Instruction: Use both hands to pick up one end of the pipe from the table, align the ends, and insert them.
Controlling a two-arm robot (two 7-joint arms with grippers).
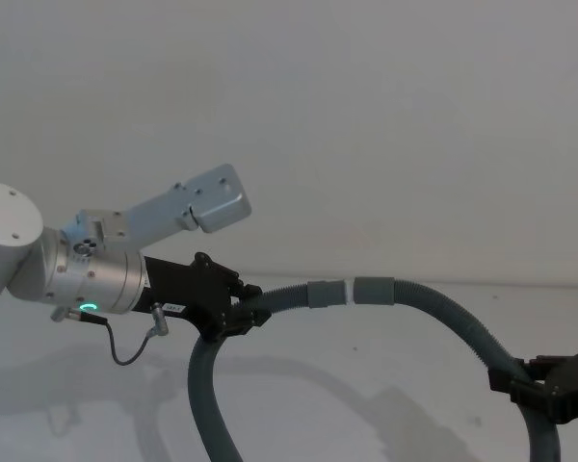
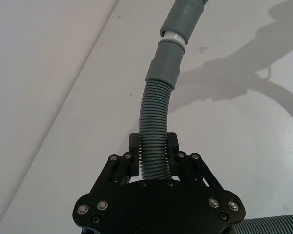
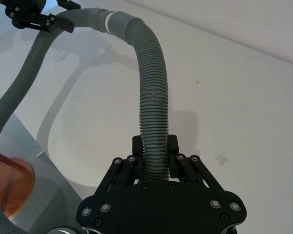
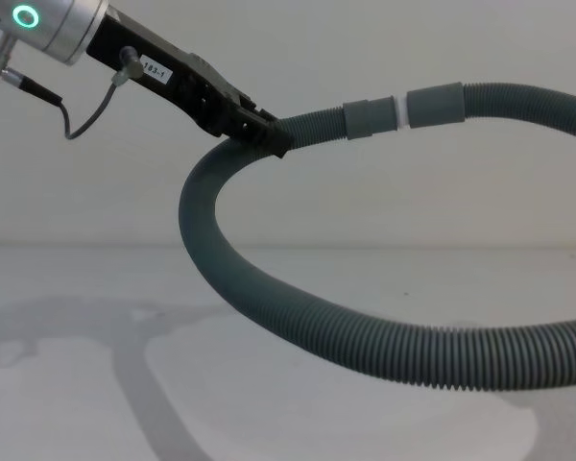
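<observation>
The dark grey corrugated pipe (image 1: 212,404) hangs in a loop above the white table (image 1: 366,385). Its two smooth cuffed ends (image 1: 352,291) meet in line, with a narrow whitish ring (image 2: 173,36) showing between them. My left gripper (image 1: 241,313) is shut on the ribbed hose just behind one cuff (image 2: 163,61). At the lower right my right gripper (image 1: 544,385) is shut on the hose farther back from the other cuff (image 3: 122,20). The chest view shows the left gripper (image 4: 259,130), the joined ends (image 4: 403,108) and the loop (image 4: 365,336) sagging below them.
A thin black cable (image 1: 125,346) droops from the left wrist. A plain light wall stands behind the table. In the right wrist view an orange patch (image 3: 10,187) and a grey ledge (image 3: 49,175) lie beside the hose.
</observation>
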